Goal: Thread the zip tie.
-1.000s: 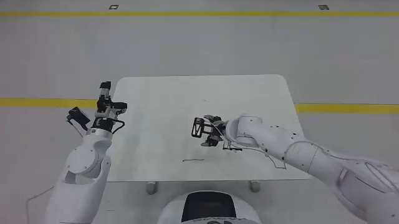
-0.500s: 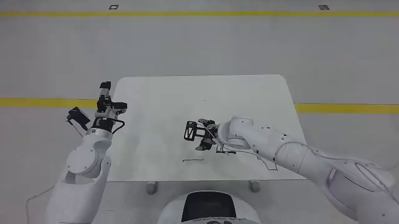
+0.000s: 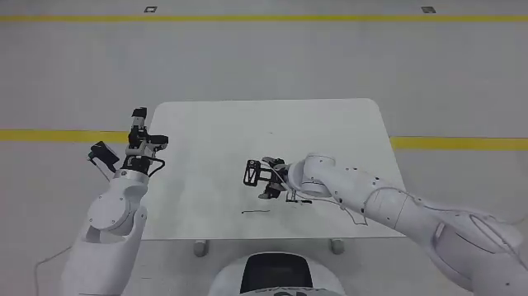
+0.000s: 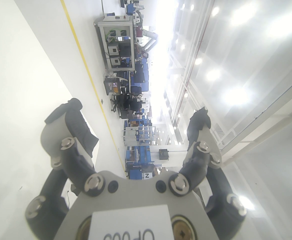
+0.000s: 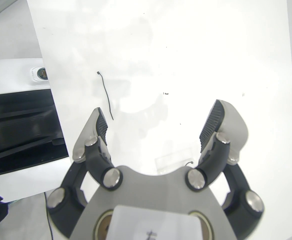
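Right tool [image 3: 257,179] hangs over the near-middle of the white bench [image 3: 247,123] in the top view, spread and empty. The thin black zip tie [image 3: 256,211] lies flat on the bench just nearer the robot, close to the front edge and apart from the tool. At the bench's left edge sits the left tool [image 3: 140,131], pointing away from the robot.

In the left wrist view the left tool [image 4: 136,116] has its dark fingers [image 4: 73,123] wide apart with nothing between them. It points out across the hall.

In the right wrist view the right tool [image 5: 158,116] looks down on the bench [image 5: 198,26], its ribbed pads [image 5: 209,123] well apart and gripping nothing. The zip tie [image 5: 106,93] lies as a slightly curved line, with its small head end farther from the tool and its tail near one fingertip but not touching it. A faint clear rectangle [image 5: 173,163] — possibly a plastic bag, hard to tell — lies on the bench close under the tool's base.
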